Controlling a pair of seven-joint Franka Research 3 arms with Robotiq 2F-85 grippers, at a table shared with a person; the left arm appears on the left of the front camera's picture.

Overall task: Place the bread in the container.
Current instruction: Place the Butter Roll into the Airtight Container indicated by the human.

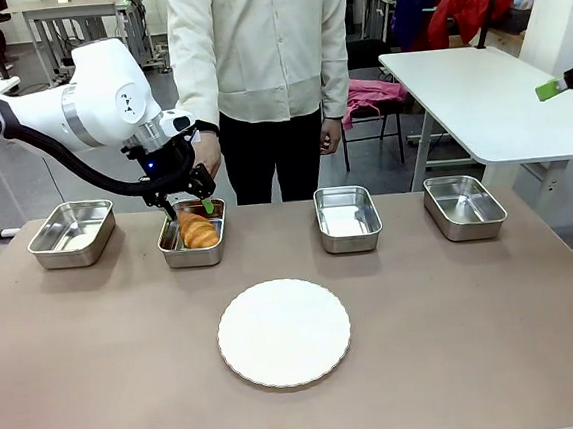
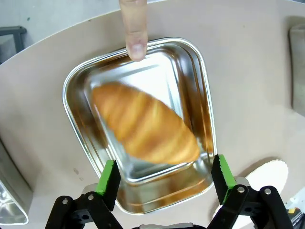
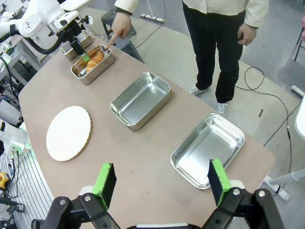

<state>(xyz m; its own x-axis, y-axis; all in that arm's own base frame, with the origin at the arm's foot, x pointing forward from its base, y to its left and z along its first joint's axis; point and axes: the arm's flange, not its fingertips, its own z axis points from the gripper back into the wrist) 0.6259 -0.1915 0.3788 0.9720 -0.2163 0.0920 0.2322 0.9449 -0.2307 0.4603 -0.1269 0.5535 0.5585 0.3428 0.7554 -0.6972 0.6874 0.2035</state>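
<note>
One bread [image 2: 145,126] lies in the container [image 1: 171,242], second from my left of four steel pans; in my left wrist view its long axis runs corner to corner, though the picture is blurred, so I may be misjudging the tilt. My left gripper [image 2: 165,176] hangs just above it, pads spread wide and released, nothing held. A person's finger [image 2: 135,33] points at the far rim, one white plate [image 1: 284,332] sits mid-table, and my right gripper [image 3: 159,180] stands open over the table [image 1: 100,371].
</note>
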